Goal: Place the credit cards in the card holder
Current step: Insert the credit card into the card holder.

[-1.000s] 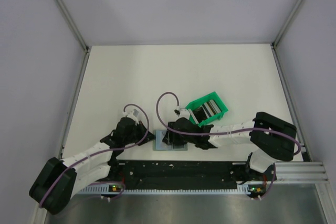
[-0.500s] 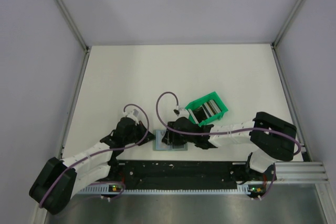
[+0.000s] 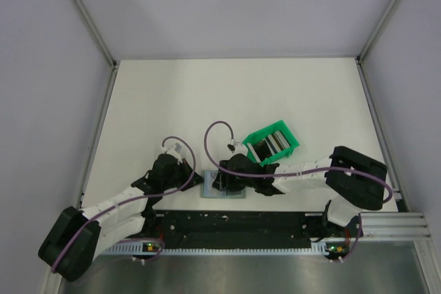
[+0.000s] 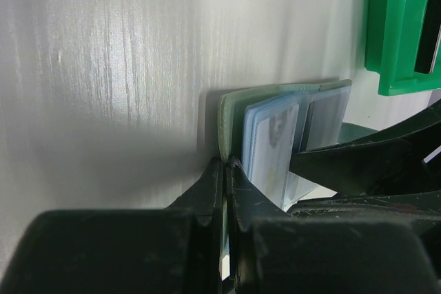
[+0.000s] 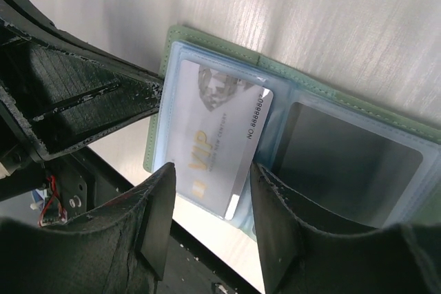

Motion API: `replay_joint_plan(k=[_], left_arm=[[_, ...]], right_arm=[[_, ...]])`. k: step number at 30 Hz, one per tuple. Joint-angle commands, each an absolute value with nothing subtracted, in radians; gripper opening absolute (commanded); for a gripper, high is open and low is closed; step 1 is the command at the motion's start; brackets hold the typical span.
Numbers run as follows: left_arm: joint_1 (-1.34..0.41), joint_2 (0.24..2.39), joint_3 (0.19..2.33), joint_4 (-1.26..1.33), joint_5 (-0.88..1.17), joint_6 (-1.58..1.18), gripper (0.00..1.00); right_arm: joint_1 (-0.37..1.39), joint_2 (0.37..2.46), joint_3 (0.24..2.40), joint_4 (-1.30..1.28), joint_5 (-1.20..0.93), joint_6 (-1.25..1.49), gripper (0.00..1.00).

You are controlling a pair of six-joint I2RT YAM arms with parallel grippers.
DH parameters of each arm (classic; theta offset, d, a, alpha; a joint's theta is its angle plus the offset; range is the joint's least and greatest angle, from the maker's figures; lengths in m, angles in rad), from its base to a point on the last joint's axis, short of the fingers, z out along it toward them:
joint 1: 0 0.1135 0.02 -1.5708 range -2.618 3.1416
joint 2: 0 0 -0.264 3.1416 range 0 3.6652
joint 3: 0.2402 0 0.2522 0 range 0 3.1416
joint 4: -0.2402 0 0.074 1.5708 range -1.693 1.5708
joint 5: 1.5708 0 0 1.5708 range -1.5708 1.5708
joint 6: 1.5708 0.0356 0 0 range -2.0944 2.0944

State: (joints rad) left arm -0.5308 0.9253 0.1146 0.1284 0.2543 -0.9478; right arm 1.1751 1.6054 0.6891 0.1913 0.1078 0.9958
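The card holder (image 3: 236, 193) lies open near the table's front edge, grey-green outside (image 5: 331, 87) and light blue inside. My left gripper (image 4: 227, 164) is shut on its left edge (image 4: 231, 111) and pins it. A whitish credit card (image 5: 217, 135) marked VIP sits partly in the left sleeve, its near end sticking out. My right gripper (image 5: 213, 173) hangs over that end, open, one finger on each side of the card. A dark grey card (image 5: 348, 160) fills the right sleeve. More credit cards (image 3: 266, 147) stand in the green bin.
The bright green plastic bin (image 3: 277, 129) stands just behind and right of the card holder, close to my right wrist. The black base rail (image 3: 234, 224) runs along the near edge right below the holder. Grey walls enclose the white table (image 3: 227, 94).
Almost nothing. The right arm's elbow has shifted slightly left; both grippers stay at the card holder, the left one still clamped.
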Motion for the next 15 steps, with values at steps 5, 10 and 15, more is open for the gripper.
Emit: replay_joint_plan(k=[5,10,15], left_arm=[[-0.529,0.928,0.1,0.13,0.245,-0.933,0.0],[-0.529,0.93,0.101,0.132,0.245,-0.933,0.0],[-0.528,0.93,0.101,0.132,0.247,-0.933,0.0]], right_arm=[[1.175,1.513,0.715,0.095,0.229,0.985,0.47],[1.175,1.534,0.718,0.106,0.203,0.985,0.47],[1.175,1.577,0.719,0.181,0.129,0.986,0.47]])
